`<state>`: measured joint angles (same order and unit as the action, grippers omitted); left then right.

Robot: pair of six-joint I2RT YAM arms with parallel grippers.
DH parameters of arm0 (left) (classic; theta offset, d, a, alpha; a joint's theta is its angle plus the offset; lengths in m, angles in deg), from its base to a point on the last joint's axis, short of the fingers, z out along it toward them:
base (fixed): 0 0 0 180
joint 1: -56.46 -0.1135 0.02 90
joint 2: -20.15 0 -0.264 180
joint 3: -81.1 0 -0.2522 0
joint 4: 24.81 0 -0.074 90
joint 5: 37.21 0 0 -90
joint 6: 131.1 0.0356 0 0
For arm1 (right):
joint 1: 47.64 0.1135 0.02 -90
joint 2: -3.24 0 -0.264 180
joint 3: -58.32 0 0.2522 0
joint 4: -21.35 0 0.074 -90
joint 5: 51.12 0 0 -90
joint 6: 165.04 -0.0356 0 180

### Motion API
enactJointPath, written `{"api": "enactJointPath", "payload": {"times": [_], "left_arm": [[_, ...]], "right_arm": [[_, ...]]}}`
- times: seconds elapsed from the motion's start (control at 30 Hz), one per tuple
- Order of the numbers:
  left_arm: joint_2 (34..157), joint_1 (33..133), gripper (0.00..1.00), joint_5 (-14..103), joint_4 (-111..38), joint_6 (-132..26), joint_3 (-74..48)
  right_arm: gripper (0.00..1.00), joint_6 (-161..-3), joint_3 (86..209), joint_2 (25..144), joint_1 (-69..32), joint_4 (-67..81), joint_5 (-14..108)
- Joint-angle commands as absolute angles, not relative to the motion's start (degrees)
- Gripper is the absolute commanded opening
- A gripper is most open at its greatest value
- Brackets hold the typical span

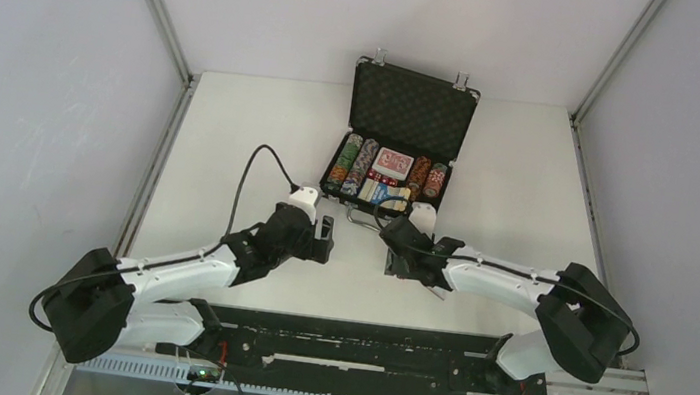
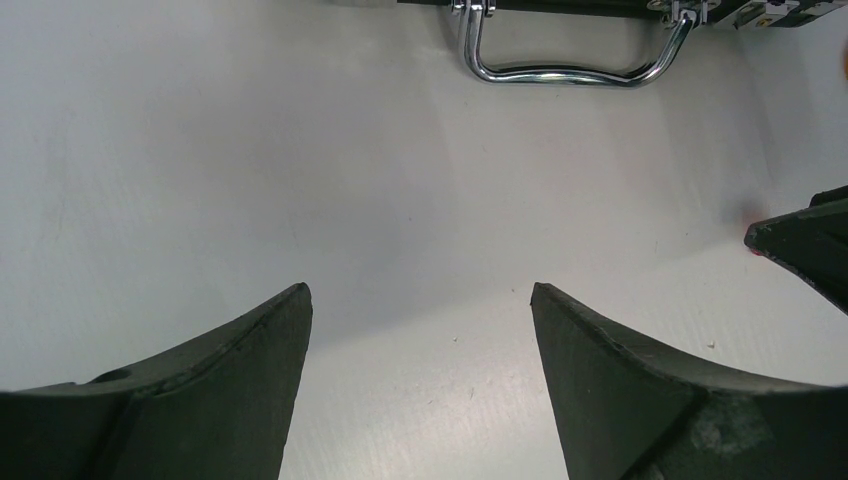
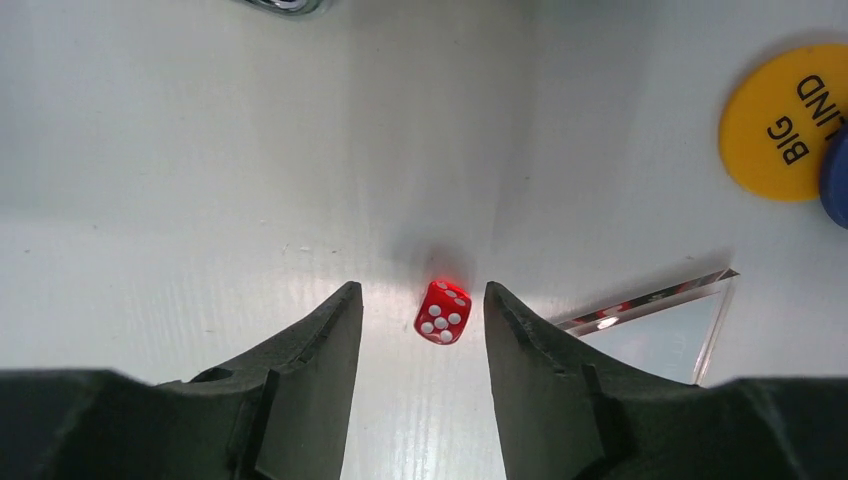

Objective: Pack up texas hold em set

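Observation:
The black briefcase (image 1: 400,168) lies open at the back of the table, with its foam-lined lid (image 1: 414,105) upright. Rows of chips (image 1: 355,166) and red-backed cards (image 1: 393,161) sit inside. Its silver handle (image 2: 575,60) faces the arms. A red die (image 3: 443,312) lies on the table between my right gripper's (image 3: 422,290) open fingers, with a gap on each side. A clear triangle piece (image 3: 665,320) lies just to its right. A yellow "BIG BLIND" button (image 3: 785,125) lies farther right, with a blue button (image 3: 838,175) at the frame edge. My left gripper (image 2: 420,292) is open and empty over bare table.
Both grippers hover close together in front of the briefcase, the left (image 1: 325,237) and the right (image 1: 397,256). The right gripper's finger (image 2: 805,245) shows at the right edge of the left wrist view. Grey walls enclose the table on three sides.

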<state>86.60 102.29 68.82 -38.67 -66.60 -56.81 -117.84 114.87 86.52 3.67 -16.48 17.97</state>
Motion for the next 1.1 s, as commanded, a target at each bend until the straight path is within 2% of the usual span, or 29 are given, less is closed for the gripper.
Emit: {"api": "enactJointPath", "payload": {"times": [0.0,0.17,0.63,0.73,0.8,0.87,1.07], "left_arm": [[84.6,102.5,0.85,68.0,-36.3,-67.1,-54.1],[84.1,102.4,0.85,68.2,-36.3,-67.1,-54.3],[84.4,102.4,0.85,68.0,-36.2,-67.1,-54.2],[84.5,102.4,0.85,67.9,-36.2,-67.1,-54.2],[84.5,102.4,0.85,67.9,-36.2,-67.1,-54.2],[84.5,102.4,0.85,67.9,-36.2,-67.1,-54.2],[84.6,102.4,0.85,68.1,-36.2,-67.1,-54.2]], "right_arm": [[0.56,-119.4,115.0,84.2,4.6,-17.0,16.1],[0.51,-119.7,115.0,85.4,5.2,-16.6,16.5],[0.5,-120.5,115.0,89.0,5.8,-16.2,16.7],[0.44,-120.5,115.0,88.8,5.9,-16.1,16.5],[0.34,-120.6,115.0,88.7,5.9,-16.1,16.3],[0.29,-120.4,115.0,88.7,5.9,-15.8,16.2],[0.2,-119.9,115.2,87.7,6.0,-15.4,16.6]]}}
